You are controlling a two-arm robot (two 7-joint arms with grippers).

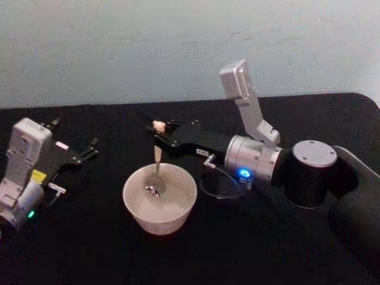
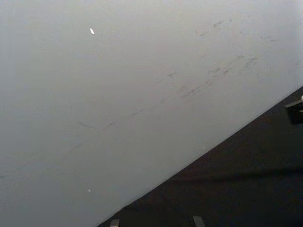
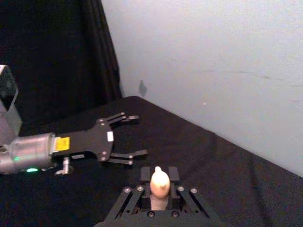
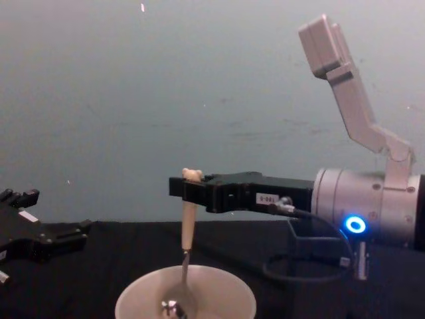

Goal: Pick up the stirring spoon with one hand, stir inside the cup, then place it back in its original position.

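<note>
Black desk [image 1: 249,255]: right pincer [image 1: 159,127] pinching stirring spoon [image 1: 157,157], bowl in cup [image 1: 178,214], apparently stirring step; next, gentle circling; left pincer [image 1: 94,148] spread, parked.

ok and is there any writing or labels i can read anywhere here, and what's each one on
No text is legible.
White label on the right gripper: dark print, too small to read.
Yellow sticker on the left gripper: print too blurred to read.
Small white tag on the left gripper: no marks can be made out.
The cup and the stirring spoon: no writing seen.
</note>
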